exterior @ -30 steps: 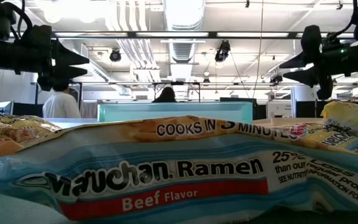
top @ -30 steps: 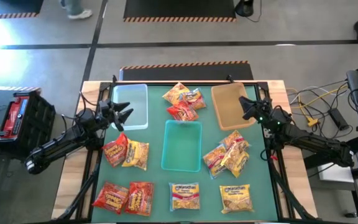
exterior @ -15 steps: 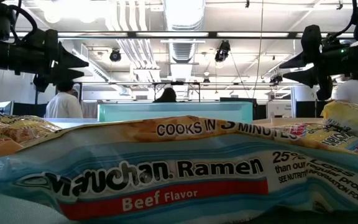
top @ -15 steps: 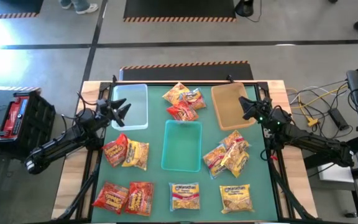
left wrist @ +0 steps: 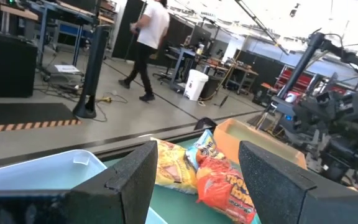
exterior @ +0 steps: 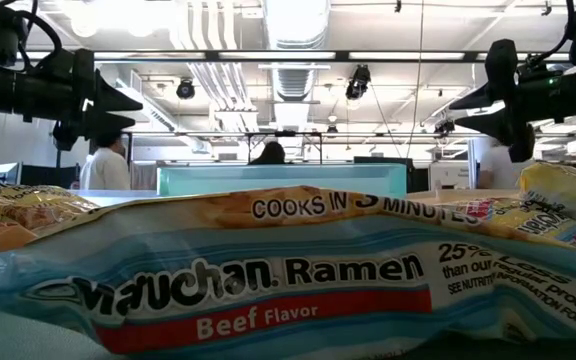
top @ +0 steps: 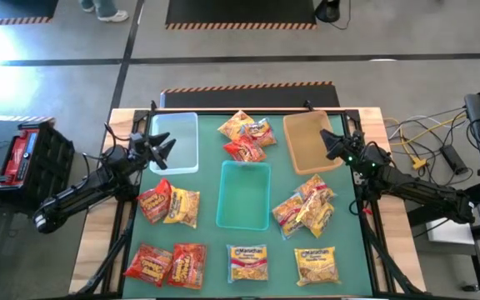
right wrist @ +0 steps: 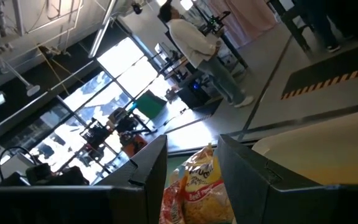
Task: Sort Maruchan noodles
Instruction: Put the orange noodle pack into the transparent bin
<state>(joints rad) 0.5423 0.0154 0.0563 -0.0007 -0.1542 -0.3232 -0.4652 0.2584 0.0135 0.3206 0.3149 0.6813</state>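
Note:
Several Maruchan noodle packets lie flat on the green mat: a pile at the far middle (top: 246, 136), a pair at the left (top: 169, 205), a red pair at the near left (top: 167, 264), single yellow ones at the near edge (top: 247, 262) (top: 317, 265), and a pile at the right (top: 304, 208). My left gripper (top: 167, 146) hovers open over the clear bin (top: 177, 133), held level. My right gripper (top: 327, 143) hovers open over the tan bin (top: 307, 142), also level. Neither holds anything.
A teal bin (top: 244, 196) stands in the middle of the mat between the packet groups. A light-blue and white beef packet (exterior: 268, 270) fills the low view right in front of the camera. People walk on the floor beyond the table's far edge.
My left gripper has turned a little on its wrist, its fingertips swinging slightly toward the table's far edge, and it stays open and high. The packets and bins lie as before.

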